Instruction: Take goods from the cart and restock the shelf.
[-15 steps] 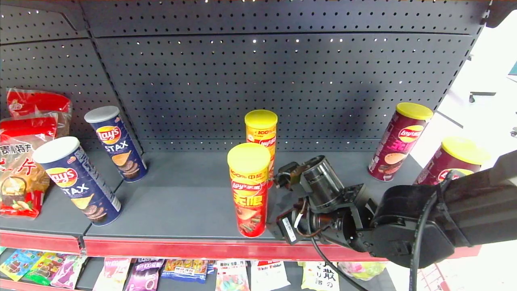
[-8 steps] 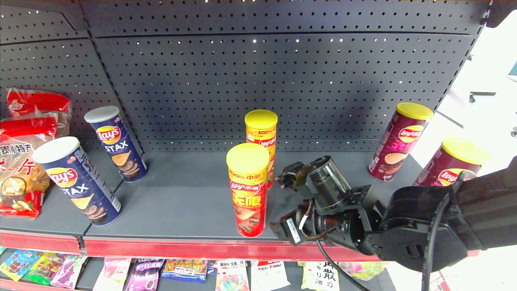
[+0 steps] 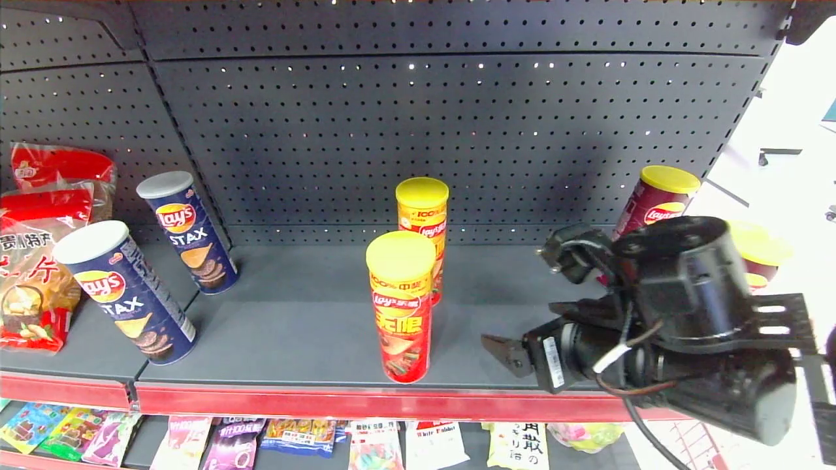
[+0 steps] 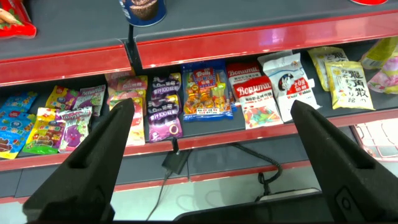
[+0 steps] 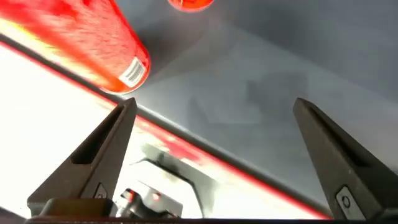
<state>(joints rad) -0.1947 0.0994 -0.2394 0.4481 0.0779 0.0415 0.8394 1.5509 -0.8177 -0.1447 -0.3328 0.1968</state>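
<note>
A red chip can with a yellow lid [image 3: 400, 307] stands upright near the front edge of the dark shelf [image 3: 294, 326]. A yellow can [image 3: 422, 219] stands right behind it. My right gripper [image 3: 516, 326] hovers to the right of the red can, apart from it. In the right wrist view this gripper [image 5: 214, 102] is open and holds nothing, with the red can [image 5: 93, 43] off to one side. My left gripper [image 4: 211, 106] is open and holds nothing, out in front of the lower shelf's snack packets [image 4: 205, 93].
Two blue cans [image 3: 124, 294] [image 3: 186, 228] and snack bags [image 3: 39, 261] fill the shelf's left. Two maroon cans [image 3: 656, 196] [image 3: 757, 251] stand at the right, partly behind my arm. Bare shelf lies on both sides of the red can. A red lip [image 3: 326, 401] runs along the front.
My right gripper has drawn back to the right, away from the red can, and its wrist has turned. The red can stays standing in place.
</note>
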